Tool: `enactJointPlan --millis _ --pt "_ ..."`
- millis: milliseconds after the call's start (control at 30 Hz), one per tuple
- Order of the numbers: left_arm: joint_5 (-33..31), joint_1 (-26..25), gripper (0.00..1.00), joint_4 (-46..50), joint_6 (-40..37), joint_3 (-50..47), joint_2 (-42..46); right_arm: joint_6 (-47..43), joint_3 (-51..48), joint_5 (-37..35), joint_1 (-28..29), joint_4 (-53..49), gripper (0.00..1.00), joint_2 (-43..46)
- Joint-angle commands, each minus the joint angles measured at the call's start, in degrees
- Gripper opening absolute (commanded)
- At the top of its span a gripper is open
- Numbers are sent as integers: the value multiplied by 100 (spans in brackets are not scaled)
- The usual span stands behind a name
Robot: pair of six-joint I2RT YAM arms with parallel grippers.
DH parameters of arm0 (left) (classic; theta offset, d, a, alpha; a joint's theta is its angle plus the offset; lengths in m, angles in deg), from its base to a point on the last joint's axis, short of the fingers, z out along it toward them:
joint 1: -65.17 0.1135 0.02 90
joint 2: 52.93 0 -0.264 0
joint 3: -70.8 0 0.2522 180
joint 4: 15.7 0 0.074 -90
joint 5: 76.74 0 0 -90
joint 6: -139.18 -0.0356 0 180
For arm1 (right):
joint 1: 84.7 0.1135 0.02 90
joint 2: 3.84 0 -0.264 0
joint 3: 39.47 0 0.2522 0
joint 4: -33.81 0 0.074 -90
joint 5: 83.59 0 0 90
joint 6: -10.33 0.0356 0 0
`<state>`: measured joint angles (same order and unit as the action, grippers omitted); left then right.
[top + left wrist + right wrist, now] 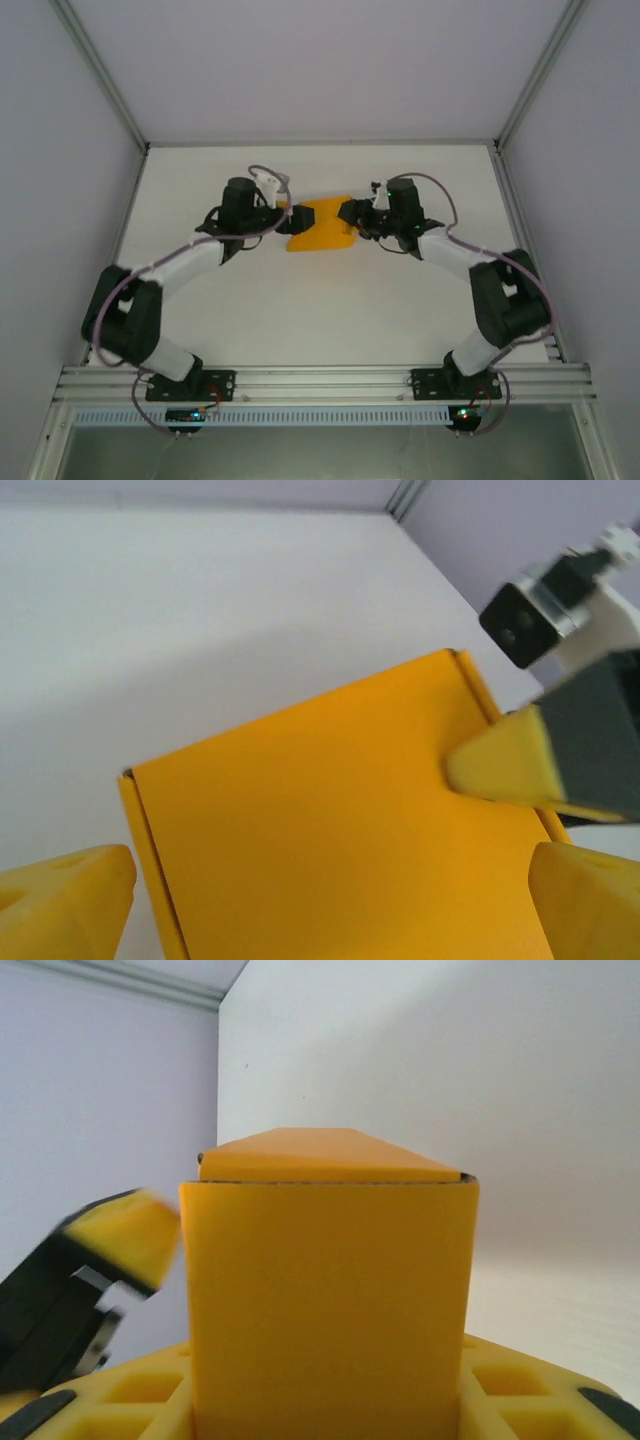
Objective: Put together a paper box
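The paper box is a flat orange-yellow box, closed, at the middle of the white table between my two grippers. My right gripper holds its right end. In the right wrist view the box stands between the yellow fingers, which press on its sides. My left gripper is at the box's left end and is open. In the left wrist view its fingertips stand just outside the edges of the box. One finger of the right gripper rests on the box's far corner.
The white table is walled in by pale panels on the left, right and back. An aluminium rail runs along the near edge, with both arm bases bolted to it.
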<state>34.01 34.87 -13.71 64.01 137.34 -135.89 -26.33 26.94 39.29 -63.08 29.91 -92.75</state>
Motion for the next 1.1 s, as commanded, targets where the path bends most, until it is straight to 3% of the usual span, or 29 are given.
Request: enactJointPlan --millis 0,133,333,433,567,1067 --pt "-1936 -974 100 143 -2375 -413 623 -289 157 -505 -246 -1901 46 705" --pt "-2648 -1891 100 -988 -4140 -1225 1062 486 243 296 -865 -2832 44 1189" --pt "-3305 -2399 100 -1314 -5101 -1156 684 1011 499 1309 -1177 -3608 43 1332" --pt "-3764 -2478 100 -1725 -5366 -1107 319 991 625 1362 -1176 -3820 43 1332" --pt "-3693 -2489 99 -1819 -5451 -1050 141 1101 639 1493 -1183 -3998 45 1332" --pt "-3554 -2480 54 -2055 -5325 -1150 294 1048 668 1676 -1152 -3865 46 1163"
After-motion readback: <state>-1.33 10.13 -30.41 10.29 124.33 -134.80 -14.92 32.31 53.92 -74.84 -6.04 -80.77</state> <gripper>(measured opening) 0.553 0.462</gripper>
